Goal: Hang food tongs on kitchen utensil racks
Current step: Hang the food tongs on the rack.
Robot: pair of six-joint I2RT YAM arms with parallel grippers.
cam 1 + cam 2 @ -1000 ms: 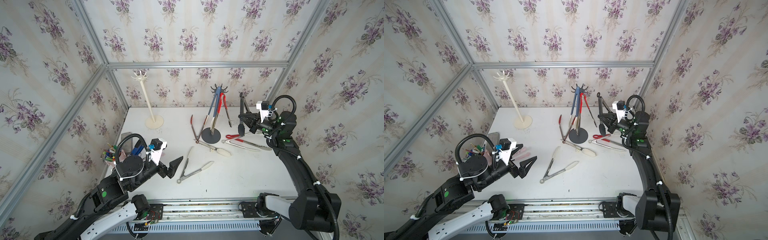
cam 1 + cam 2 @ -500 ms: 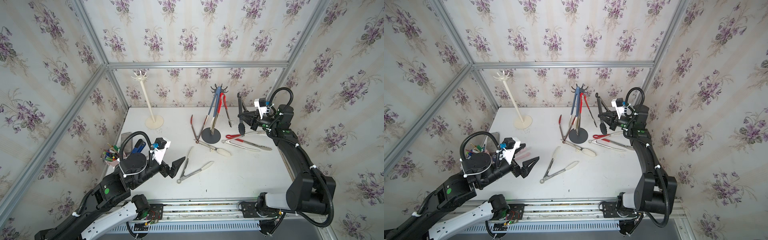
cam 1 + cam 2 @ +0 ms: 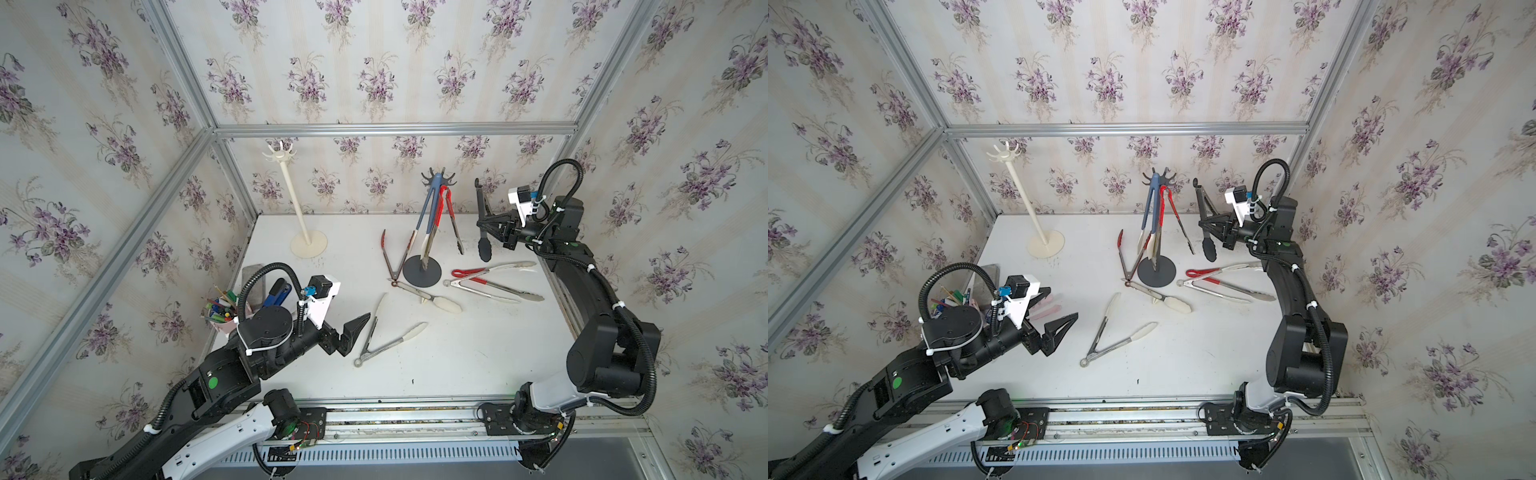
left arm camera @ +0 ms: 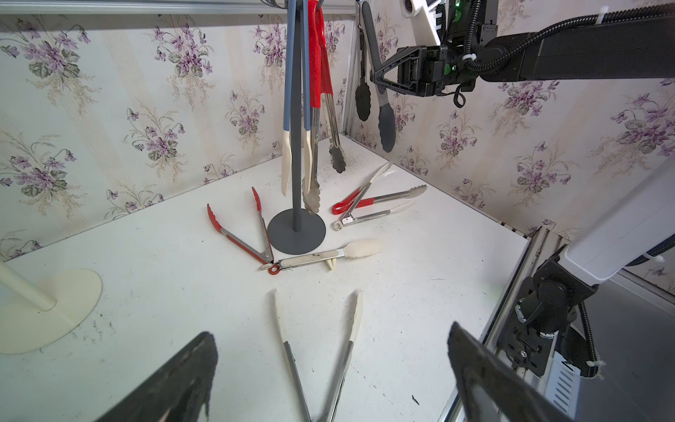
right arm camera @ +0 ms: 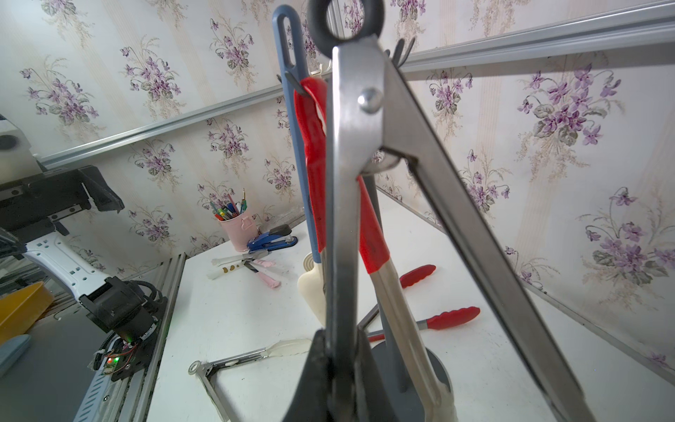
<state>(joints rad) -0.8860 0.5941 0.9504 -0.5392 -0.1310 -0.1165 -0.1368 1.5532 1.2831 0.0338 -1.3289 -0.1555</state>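
Black-tipped tongs (image 3: 484, 249) are clamped in the closed right gripper (image 3: 482, 224), just to the right of the dark grey rack (image 3: 432, 274) and apart from its crown of hooks. Their long axis is near vertical, with the hanging ring up and the tips down, clear of the table (image 3: 478, 365). They are held high over the right-middle of the table, well away from the back wall. Blue-handled tongs (image 3: 428, 208) and red-handled tongs (image 3: 444, 203) hang on the grey rack. The cream-white rack (image 3: 295, 203) stands well apart at back left, with bare table between the two. Five tongs lie around the grey base. White-tipped tongs (image 3: 386, 332) lie splayed just ahead of the left gripper (image 4: 330, 332), whose jaws stand wide apart and hold nothing. The front right of the table is bare. At the left edge a pink cup (image 5: 237, 234) holds pens (image 5: 228, 210), with a blue stapler (image 5: 272, 239) beside it.
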